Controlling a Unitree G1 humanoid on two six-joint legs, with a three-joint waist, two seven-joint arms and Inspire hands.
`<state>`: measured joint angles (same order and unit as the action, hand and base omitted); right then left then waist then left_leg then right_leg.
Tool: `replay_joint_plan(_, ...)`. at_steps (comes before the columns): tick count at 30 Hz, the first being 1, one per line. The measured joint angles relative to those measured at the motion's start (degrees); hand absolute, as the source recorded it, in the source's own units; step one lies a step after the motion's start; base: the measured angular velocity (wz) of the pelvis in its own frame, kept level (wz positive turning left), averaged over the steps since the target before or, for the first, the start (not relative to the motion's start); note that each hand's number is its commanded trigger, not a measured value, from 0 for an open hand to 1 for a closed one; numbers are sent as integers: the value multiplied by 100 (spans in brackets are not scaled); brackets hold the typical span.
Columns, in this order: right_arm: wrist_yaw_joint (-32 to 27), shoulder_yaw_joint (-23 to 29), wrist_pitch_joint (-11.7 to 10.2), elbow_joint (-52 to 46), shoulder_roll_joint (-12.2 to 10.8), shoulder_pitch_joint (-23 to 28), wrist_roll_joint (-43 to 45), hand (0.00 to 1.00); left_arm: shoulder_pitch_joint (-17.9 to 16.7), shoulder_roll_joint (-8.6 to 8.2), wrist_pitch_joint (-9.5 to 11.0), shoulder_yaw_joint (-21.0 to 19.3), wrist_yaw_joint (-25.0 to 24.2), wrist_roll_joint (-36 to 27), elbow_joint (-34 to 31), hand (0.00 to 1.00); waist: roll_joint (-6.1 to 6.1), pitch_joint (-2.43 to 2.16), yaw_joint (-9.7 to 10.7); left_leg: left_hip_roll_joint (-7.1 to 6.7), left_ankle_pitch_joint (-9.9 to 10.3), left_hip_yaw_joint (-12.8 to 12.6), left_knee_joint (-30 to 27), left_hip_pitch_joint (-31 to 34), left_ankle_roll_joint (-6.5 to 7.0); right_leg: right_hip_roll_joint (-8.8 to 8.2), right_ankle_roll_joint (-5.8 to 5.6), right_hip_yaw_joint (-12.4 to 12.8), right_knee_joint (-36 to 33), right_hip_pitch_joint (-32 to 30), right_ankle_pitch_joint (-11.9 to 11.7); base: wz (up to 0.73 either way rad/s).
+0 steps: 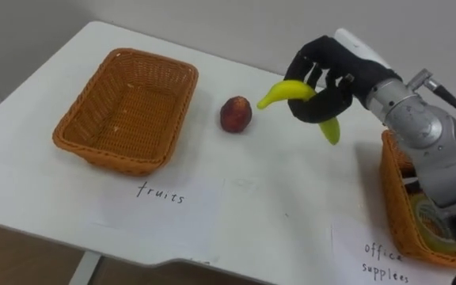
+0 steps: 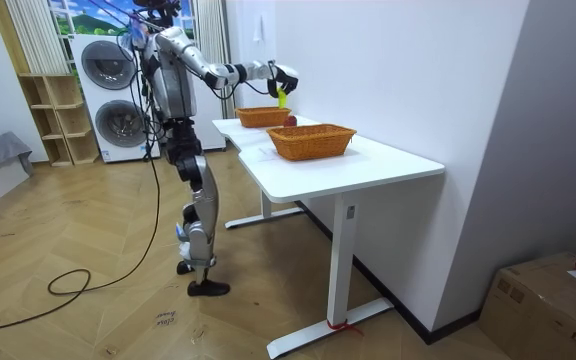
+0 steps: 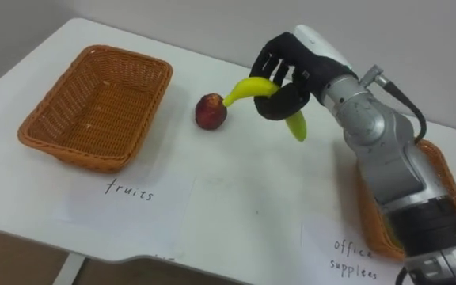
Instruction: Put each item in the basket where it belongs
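woven wicker fruit basket (image 1: 125,107), smooth matt white table (image 1: 275,198), glossy banana (image 1: 287,93), paper label (image 1: 161,198)

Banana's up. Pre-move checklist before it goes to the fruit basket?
1. Grip: right hand curled round banana. Ok.
2. Lift: banana held clear of the table. Ok.
3. Target: fruit basket is empty, with room. Ok.
4. Path: red fruit lies between hand and fruit basket; clearance above it: cannot tell.
5. Arm against office basket: forearm crosses its rim; contact: cannot tell.
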<state>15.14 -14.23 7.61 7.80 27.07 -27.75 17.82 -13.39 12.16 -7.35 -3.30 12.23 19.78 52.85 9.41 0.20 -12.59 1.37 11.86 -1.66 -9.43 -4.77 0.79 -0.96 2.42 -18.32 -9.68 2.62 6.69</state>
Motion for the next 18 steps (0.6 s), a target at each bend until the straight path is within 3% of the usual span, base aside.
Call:
replay_joint_plan(5,137,0,6,-170,-16,-1,2,100,-6,-14,-105,-2,-33,2,-3,0,-24,24,-69,-3,1,64,12,3,-1,-1,-19,-63,16,25,15,7)
replay_joint_plan(18,108,-1,-6,-180,-374,-20,-181,100,77,-39,-89,-1,9,127,-229,0,-11,37,-262,-5,-1,203,-1,23,1,-2,-32,-53,10,35,24,4)
